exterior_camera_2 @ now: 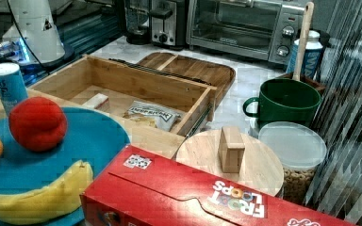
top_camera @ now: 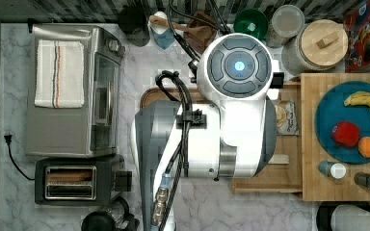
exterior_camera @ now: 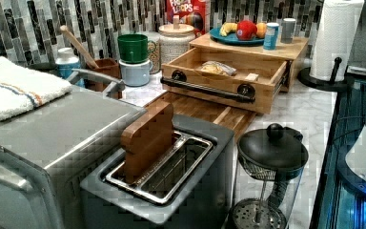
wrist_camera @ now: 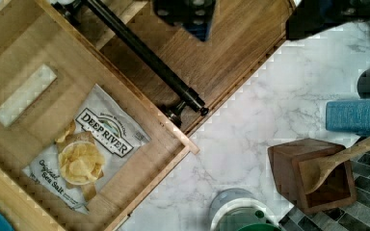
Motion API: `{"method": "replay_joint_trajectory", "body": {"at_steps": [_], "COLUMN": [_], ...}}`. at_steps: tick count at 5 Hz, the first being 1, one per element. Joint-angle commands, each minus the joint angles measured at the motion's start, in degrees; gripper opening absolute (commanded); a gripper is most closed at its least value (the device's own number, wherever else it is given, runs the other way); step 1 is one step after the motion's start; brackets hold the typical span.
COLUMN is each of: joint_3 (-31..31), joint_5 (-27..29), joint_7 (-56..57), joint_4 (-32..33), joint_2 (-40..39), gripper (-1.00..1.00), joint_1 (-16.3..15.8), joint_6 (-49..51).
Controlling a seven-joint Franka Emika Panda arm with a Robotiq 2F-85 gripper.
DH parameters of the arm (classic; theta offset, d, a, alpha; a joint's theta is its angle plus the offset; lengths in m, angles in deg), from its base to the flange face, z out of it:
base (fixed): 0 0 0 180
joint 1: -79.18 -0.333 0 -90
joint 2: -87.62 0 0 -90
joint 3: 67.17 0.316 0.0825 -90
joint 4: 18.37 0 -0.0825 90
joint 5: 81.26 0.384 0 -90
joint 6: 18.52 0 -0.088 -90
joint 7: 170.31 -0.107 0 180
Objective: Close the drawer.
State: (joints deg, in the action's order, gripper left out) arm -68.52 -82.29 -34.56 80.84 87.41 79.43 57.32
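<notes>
We found the drawer (exterior_camera: 228, 71) pulled fully out from under the block, a chip bag (wrist_camera: 89, 149) inside. Its black handle bar (wrist_camera: 142, 53) ran crosswise just beneath our pincer (wrist_camera: 185, 12); the pincer was partly open.

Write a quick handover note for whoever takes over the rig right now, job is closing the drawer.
Tool: partly open.
Drawer: pulled out from under the wood block top, black bar handle facing the dark wooden tray.
Inside: a chip bag and a small pale block.
Done: nothing yet.
Left: push the drawer front in until it closes.
</notes>
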Motion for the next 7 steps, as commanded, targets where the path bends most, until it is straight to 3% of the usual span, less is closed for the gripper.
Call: {"method": "replay_joint_trajectory", "body": {"at_steps": [1, 3, 6, 7], "joint_3": [0.0, -0.3, 3.4, 3.5], "joint_5": [0.0, 4.0, 5.7, 7.1], "joint_7": [0.0, 5.4, 8.9, 11.7], "joint_4": [0.0, -6.2, 15.5, 22.1], "joint_2": [0.0, -4.3, 1.1, 2.8], "gripper": [1.0, 1.0, 1.0, 0.79], "joint_1": [0.0, 0.1, -3.1, -3.8], "joint_6": [0.0, 5.5, -14.9, -20.7]}}
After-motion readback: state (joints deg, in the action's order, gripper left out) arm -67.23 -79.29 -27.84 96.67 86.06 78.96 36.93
